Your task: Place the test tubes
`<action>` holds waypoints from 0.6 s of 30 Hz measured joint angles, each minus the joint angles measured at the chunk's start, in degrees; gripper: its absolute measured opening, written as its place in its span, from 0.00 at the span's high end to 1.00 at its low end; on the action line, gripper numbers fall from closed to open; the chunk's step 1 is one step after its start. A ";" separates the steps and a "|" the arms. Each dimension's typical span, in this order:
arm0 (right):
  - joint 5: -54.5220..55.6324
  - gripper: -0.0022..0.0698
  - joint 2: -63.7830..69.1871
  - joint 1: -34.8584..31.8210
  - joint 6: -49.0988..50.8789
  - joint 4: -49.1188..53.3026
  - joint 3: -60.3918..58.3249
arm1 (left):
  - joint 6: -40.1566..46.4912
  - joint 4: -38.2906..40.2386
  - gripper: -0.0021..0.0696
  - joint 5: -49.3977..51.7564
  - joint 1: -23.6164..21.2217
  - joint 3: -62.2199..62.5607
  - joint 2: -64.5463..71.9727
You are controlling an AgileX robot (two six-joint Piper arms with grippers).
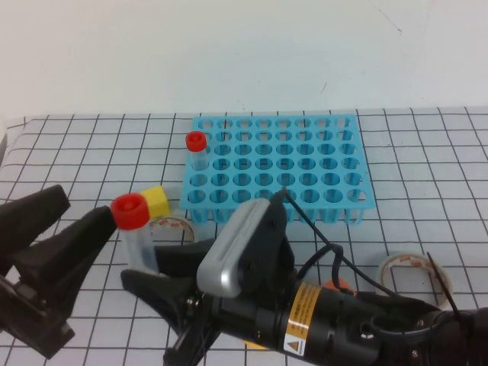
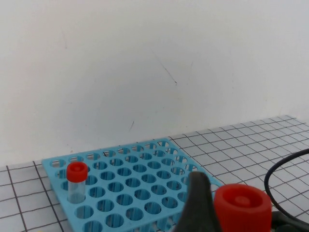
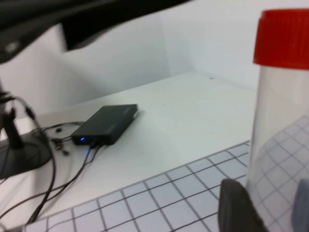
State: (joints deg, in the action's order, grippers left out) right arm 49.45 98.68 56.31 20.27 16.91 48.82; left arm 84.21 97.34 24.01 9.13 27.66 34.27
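High view: where are the test tubes?

1 red-capped tube, the rack tube [image 1: 197,152], stands upright in the blue rack [image 1: 274,117], in its leftmost column. The other, the held tube [image 1: 136,229], is upright in front of the rack, toward the robot's left.

What holds it?

The right gripper [image 1: 152,268] reaches in low from the right, and its fingers are pressed on the clear body from 2 sides. In the right wrist view the held tube [image 3: 282,121] stands close beside 1 dark finger [image 3: 234,208].

And the left gripper?

The left gripper [image 1: 88,207] is at the table's left side, just beside the held tube. Its fingers are spread and pinch nothing. The left wrist view shows the red cap next to 1 black finger [image 2: 198,203].

Other things?

A yellow block [image 1: 156,200] is just behind the held tube, and 2 tape rolls lie on the table: the near roll [image 1: 174,226] and the right roll [image 1: 415,273].
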 joint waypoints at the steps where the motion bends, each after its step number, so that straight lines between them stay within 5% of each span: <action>1: 0.09 0.64 0.00 0.00 0.00 1.12 0.00 | 0.00 0.00 0.34 0.00 0.00 0.00 0.23; 8: 0.22 0.64 0.00 0.00 -1.52 3.78 0.00 | -2.06 -1.40 0.27 1.62 0.00 0.00 3.05; 18: -0.10 0.64 0.00 0.00 -2.60 6.64 0.00 | -3.69 -2.42 0.31 5.12 0.00 0.00 7.56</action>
State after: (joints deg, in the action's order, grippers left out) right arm 49.35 98.68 56.31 17.67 23.55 48.82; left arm 80.53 94.92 29.13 9.13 27.66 41.83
